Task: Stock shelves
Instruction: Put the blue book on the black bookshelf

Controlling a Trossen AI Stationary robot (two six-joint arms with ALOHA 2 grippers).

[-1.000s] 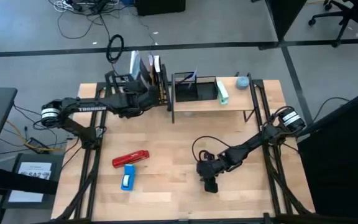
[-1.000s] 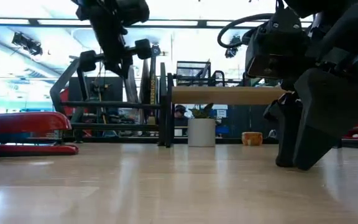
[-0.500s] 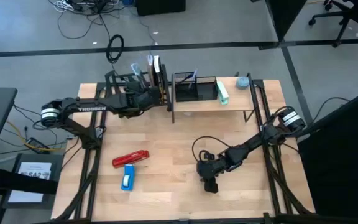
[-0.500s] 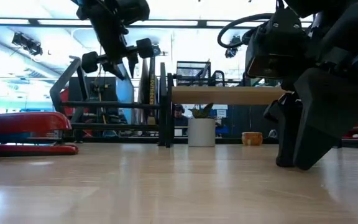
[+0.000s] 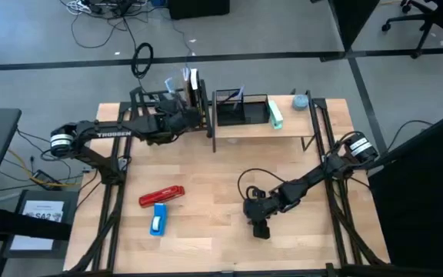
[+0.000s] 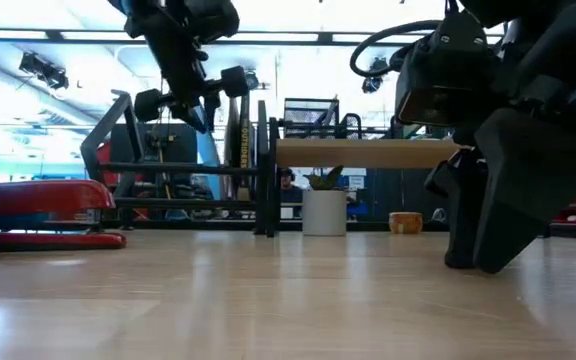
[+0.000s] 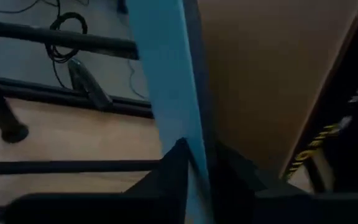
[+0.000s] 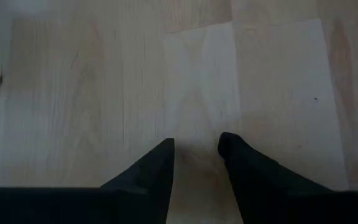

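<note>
The shelves stand along the far edge: a black tube-frame rack (image 5: 138, 100) with several upright books (image 5: 194, 83), and a wood plank shelf (image 5: 256, 128) to its right. My left gripper (image 5: 180, 114) reaches into the rack, shut on a thin light-blue book (image 5: 170, 86). In the left wrist view this book (image 7: 163, 81) stands beside a brown book (image 7: 260, 74). My right gripper (image 5: 261, 225) rests low over the table's middle, fingers (image 8: 163, 155) a little open on nothing. My left gripper pinches the light-blue book's upper edge between its two fingers, one on each flat face. It comes from the table's left side, pointing steeply down. The book stands nearly upright inside the rack (image 6: 208, 150), beside the other books; whether it rests on the rack's bars is hidden.
A black mesh organizer (image 5: 241, 109), a pale green item (image 5: 275, 114) and a round blue thing (image 5: 301, 101) sit on the wood shelf. A red stapler (image 5: 162, 196) and a blue item (image 5: 158, 220) lie near left. Bare table lies between the arms.
My left gripper has moved a little toward the standing books and down, staying shut. The light-blue book has sunk lower into the rack and now stands closer to the other books.
</note>
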